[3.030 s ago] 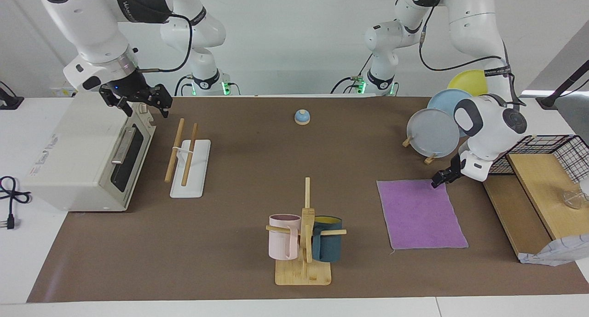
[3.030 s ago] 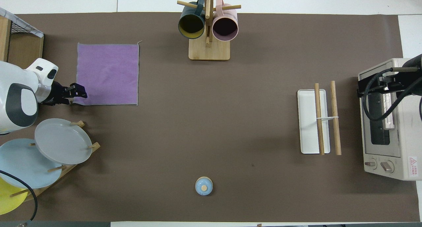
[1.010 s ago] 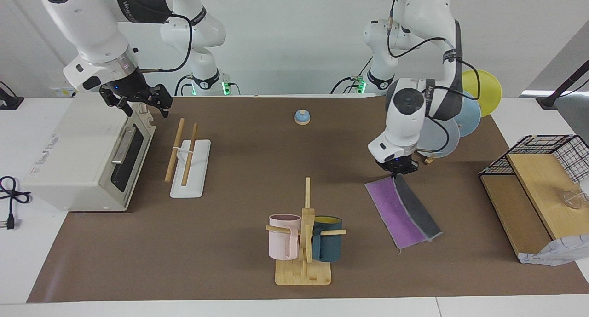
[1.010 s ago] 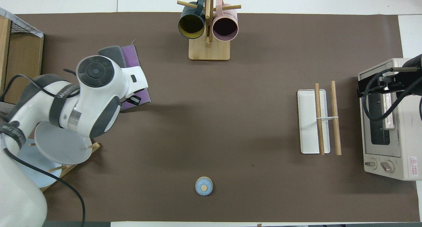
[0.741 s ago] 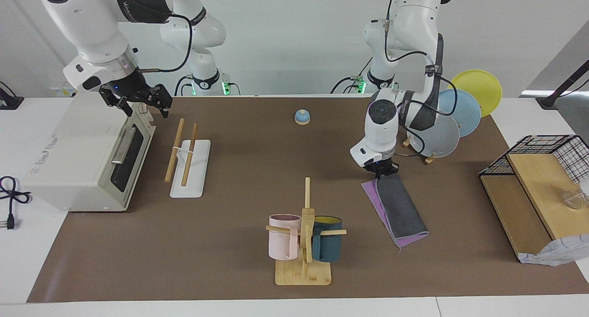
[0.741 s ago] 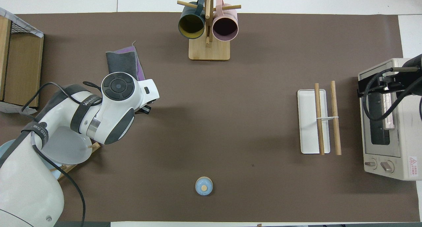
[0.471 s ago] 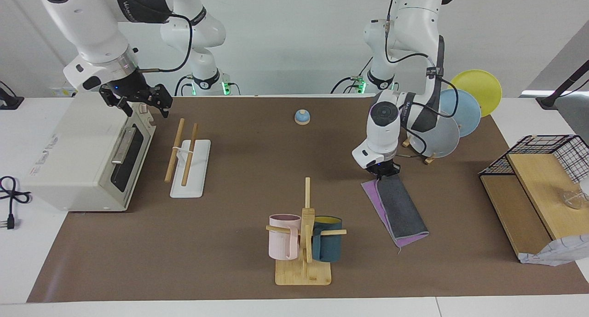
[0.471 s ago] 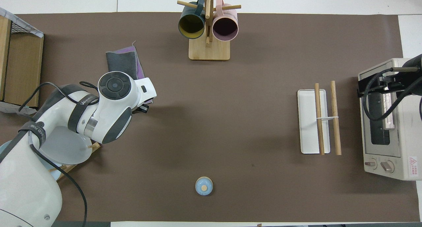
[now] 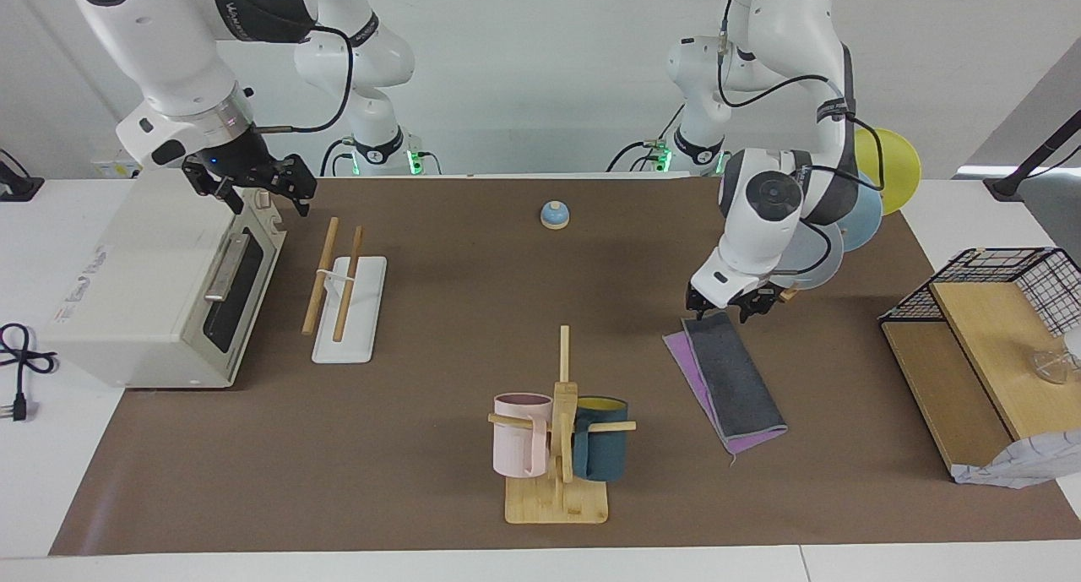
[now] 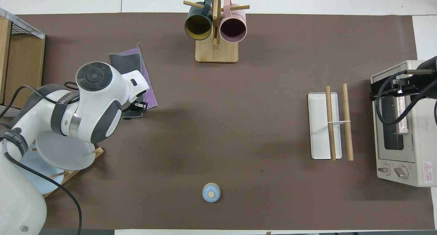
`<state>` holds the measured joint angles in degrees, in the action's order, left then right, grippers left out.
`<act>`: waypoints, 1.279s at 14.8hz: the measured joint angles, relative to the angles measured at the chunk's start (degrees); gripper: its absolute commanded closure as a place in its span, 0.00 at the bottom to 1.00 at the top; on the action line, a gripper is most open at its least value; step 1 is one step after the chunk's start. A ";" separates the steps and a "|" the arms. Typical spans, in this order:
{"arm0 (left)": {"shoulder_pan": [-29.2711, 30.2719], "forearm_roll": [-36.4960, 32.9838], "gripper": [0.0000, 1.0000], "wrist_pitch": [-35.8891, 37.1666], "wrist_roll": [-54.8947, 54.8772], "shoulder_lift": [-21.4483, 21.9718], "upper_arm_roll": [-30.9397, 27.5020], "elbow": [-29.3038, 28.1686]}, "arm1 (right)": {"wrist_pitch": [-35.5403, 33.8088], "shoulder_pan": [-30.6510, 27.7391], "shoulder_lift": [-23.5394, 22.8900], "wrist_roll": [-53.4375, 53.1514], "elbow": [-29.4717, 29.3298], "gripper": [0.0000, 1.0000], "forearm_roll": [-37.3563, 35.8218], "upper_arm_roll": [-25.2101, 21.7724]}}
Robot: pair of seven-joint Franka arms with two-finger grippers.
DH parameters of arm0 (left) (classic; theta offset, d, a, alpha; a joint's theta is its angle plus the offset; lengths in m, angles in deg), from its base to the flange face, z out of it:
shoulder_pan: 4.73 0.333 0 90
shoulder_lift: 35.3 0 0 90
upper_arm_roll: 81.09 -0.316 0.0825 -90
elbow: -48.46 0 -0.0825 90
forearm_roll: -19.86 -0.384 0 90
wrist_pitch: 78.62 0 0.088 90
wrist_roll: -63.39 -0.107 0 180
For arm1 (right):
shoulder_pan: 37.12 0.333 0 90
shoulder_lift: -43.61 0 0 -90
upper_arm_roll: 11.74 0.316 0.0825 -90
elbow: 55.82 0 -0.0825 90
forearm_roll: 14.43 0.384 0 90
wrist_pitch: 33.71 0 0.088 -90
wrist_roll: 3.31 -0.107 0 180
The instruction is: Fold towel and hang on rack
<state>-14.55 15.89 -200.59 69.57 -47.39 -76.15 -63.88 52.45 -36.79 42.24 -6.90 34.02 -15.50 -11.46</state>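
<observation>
where your left arm reaches in from its end of the table, you find the left gripper (image 9: 731, 308) hanging just over the end of the towel (image 9: 731, 383) that lies nearer to the robots. its fingers stand spread apart with nothing between them, and the cloth lies loose on the brown mat (image 9: 439, 329) beneath. you see the towel folded in half lengthwise: the dark grey face is on top, and a thin purple strip of the lower layer shows along the edge toward the mug tree (image 9: 558, 434) and at the end farther from the robots. it sits flat, slightly askew, between the mug tree and the plate stand (image 9: 832, 219) with its grey, blue and yellow plates. in the overhead view your left arm's wrist covers the nearer end of the towel (image 10: 131, 68).

your right gripper (image 9: 253, 183) waits in the air over the corner of the toaster oven (image 9: 160, 286), fingers apart and holding nothing. you have the rack (image 9: 342, 291) lying beside the oven, its two wooden rails bare above the white base, well apart from the towel. a small blue lidded pot (image 9: 554, 215) stands near the robots at the middle of the mat, and a wire basket on a wooden shelf (image 9: 988, 312) sits at the left arm's end of the table.
</observation>
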 measured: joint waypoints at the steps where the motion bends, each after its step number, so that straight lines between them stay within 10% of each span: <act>1: 1.68 2.60 0.00 -0.40 -1.99 -0.01 -0.03 0.17 | 0.00 0.00 0.00 0.00 0.00 0.00 0.00 0.00; 13: 8.50 20.49 0.01 -10.07 -13.97 -4.55 0.02 -3.49 | 0.00 0.00 0.00 0.00 0.00 0.00 0.00 0.00; 19: 8.49 20.68 0.23 -10.91 -14.03 -5.64 0.34 -3.49 | 0.01 0.09 0.16 0.00 0.67 0.00 0.10 1.94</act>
<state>-6.06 36.58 -211.50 55.54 -53.03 -75.81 -67.37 52.46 -36.70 42.40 -6.90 34.69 -15.41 -9.52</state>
